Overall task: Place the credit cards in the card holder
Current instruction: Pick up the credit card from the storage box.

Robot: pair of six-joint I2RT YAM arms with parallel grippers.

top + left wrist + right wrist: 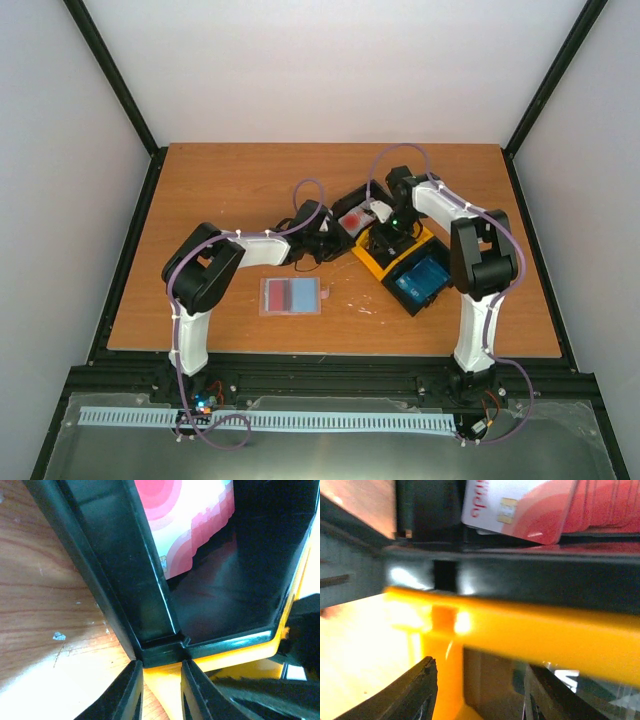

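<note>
Nearest the arm bases, the flat rectangular card holder [292,296] lies open on the brown wooden desk [230,180]. Its pale see-through pockets face up, with red showing through the left half and blue through the right.

At its 2 o'clock sits the black-and-yellow plastic compartment tray [366,259], set askew. Thin blue plastic cards [424,280] fill the tray's 4 o'clock compartment, well apart from the card holder.

On to the right end effector [480,667]: in its wrist view the fingers are partly open, released and gripping nothing, just above the tray's yellow rim. The left end effector [161,667] sits on the tray's 9 o'clock side, right at a corner. Its fingers stand a narrow gap apart with yellow edge between them, and I cannot tell whether they pinch it.

Farthest out, a thin red-and-white plastic card [520,505] with a chip lies in the tray's 10 o'clock black compartment.
</note>
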